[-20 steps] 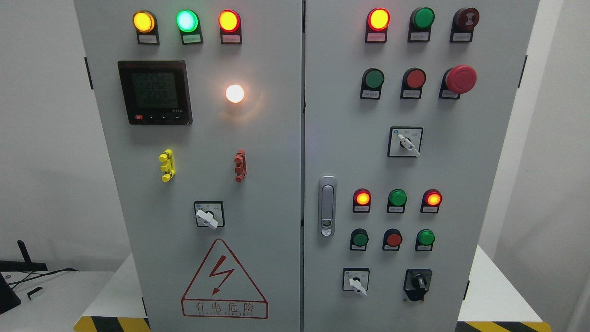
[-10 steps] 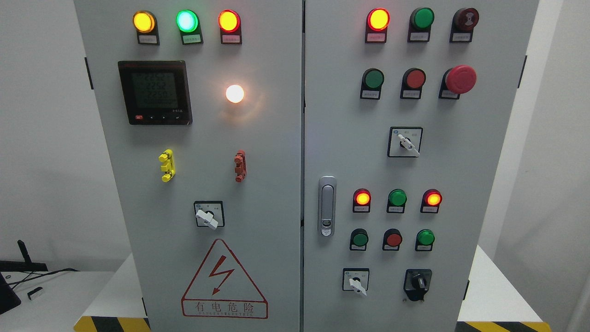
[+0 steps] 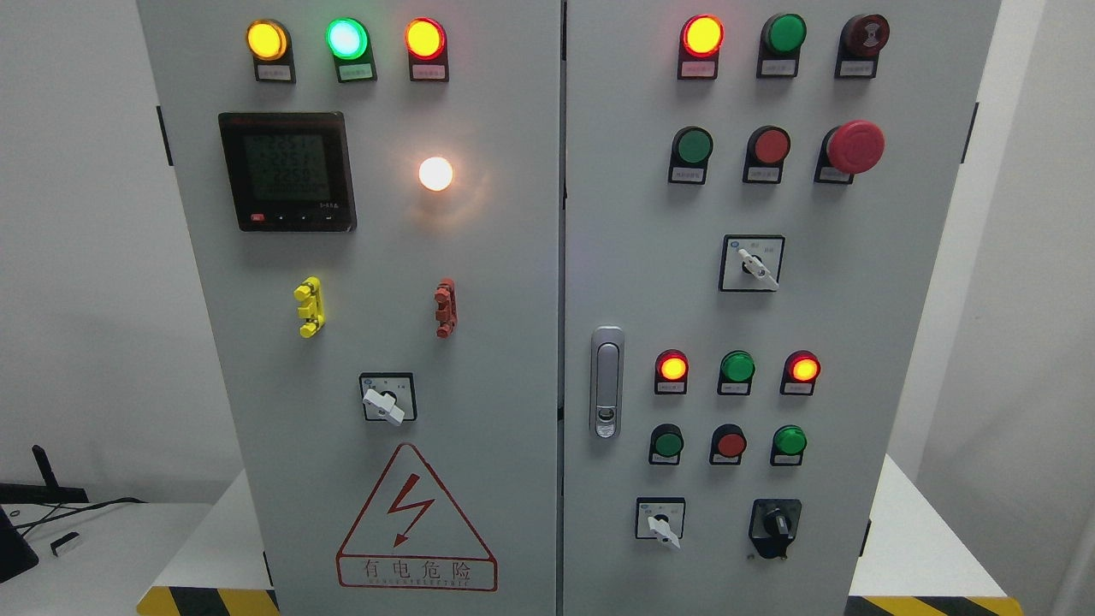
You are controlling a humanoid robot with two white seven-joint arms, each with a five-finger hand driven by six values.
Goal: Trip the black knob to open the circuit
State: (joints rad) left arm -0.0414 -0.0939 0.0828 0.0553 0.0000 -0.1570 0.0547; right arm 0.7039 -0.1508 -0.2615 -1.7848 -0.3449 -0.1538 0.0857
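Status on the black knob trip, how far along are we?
Done: nothing visible. The black rotary knob at the lower right of the grey cabinet door is untouched, and the red indicator lamps above it are lit. In hand: nothing; neither hand is in view. Left: reach, grasp and turn the knob.

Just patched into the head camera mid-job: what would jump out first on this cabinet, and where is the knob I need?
The glowing white lamp on the left door stands out most, with the lit yellow, green and red lamps in a row above it. The big red mushroom button sits on the upper right door. The black knob is at the lower right of the right door, and no robot hand is in view.
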